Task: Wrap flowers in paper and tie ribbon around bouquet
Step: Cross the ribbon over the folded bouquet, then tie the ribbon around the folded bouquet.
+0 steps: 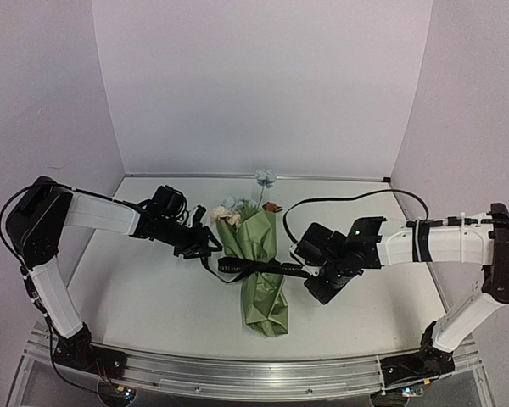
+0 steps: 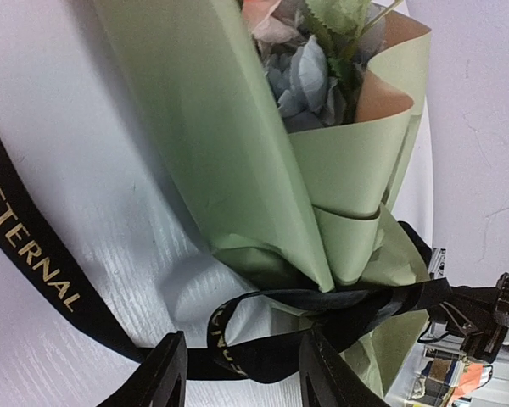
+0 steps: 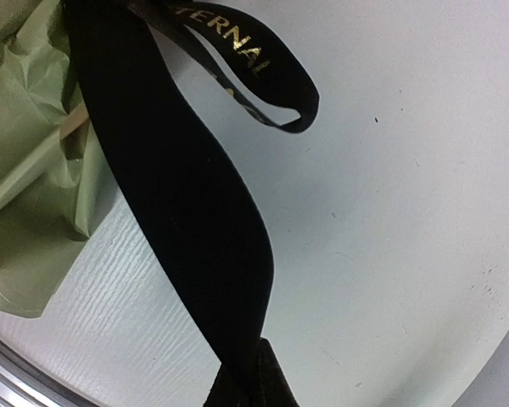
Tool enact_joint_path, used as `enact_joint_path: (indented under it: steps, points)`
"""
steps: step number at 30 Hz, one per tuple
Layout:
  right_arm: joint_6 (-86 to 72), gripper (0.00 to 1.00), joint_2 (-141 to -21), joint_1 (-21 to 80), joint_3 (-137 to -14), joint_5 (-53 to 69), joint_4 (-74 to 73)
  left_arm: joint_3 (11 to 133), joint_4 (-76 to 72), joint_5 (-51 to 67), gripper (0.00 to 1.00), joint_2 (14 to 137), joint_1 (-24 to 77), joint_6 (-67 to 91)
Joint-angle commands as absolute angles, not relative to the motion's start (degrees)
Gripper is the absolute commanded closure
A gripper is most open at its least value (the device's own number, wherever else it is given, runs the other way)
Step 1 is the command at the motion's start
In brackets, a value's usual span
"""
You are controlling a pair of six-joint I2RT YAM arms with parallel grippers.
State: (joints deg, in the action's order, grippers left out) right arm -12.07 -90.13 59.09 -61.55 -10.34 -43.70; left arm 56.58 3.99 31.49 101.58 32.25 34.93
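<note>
The bouquet [image 1: 259,271] lies mid-table, an olive-green paper [image 2: 212,127] cone with tan inside. The flowers [image 2: 310,76] show blue and pinkish at its wide far end. The black lettered ribbon [image 1: 254,268] is bound around the cone's narrow waist. My left gripper [image 2: 246,381] is just left of that waist, its jaws apart. A loop of ribbon [image 2: 237,339] runs across the gap between its fingers [image 2: 165,377]. My right gripper [image 3: 254,381] is to the right of the cone, shut on a broad ribbon tail [image 3: 178,195] that leads back to the paper [image 3: 25,170].
A lone pale blue flower [image 1: 265,177] rises on a tall stem from the bouquet's far end. A black cable [image 1: 356,200] arcs over the right arm. A metal rail [image 1: 237,377] runs along the table's near edge. White walls close in the left, back and right.
</note>
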Motion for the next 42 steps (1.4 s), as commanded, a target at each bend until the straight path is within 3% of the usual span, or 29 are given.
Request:
enact_joint_path:
  steps: [1, 22, 28, 42]
  points:
    - [-13.09, 1.00, -87.24, 59.40, -60.32, -12.70, -44.30, 56.17, 5.85, 29.57, 0.51, 100.67, 33.18, 37.90]
    - [-14.15, 1.00, -85.55, 59.39, -57.81, -12.15, -42.63, 48.63, -6.19, 26.44, 0.39, 97.13, 36.91, 62.63]
    - [-14.33, 1.00, -84.83, 59.39, -56.86, -12.08, -41.71, 46.87, -12.92, 25.74, 0.38, 96.31, 38.35, 69.47]
    - [-14.24, 1.00, -84.66, 59.33, -56.52, -11.80, -40.96, 48.35, -11.14, 23.93, 0.41, 99.16, 41.22, 70.42]
